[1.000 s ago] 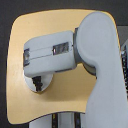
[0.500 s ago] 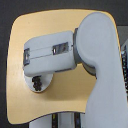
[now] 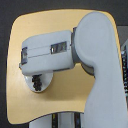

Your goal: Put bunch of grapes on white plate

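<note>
Exterior view: the bunch of grapes (image 3: pixel 36 82) lies on the white plate (image 3: pixel 48 84) near the counter (image 3: pixel 40 30) edge on the exterior view's left. The grey arm (image 3: pixel 75 52) covers the plate's upper part. The claw (image 3: pixel 36 76) hangs directly over the grapes; its opening cannot be made out. No writing is readable.

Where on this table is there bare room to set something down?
The table is bare along its far edge above the arm, and near its front edge below the white plate. It is crowded at the plate, where the bunch of grapes sits under the forearm.
</note>
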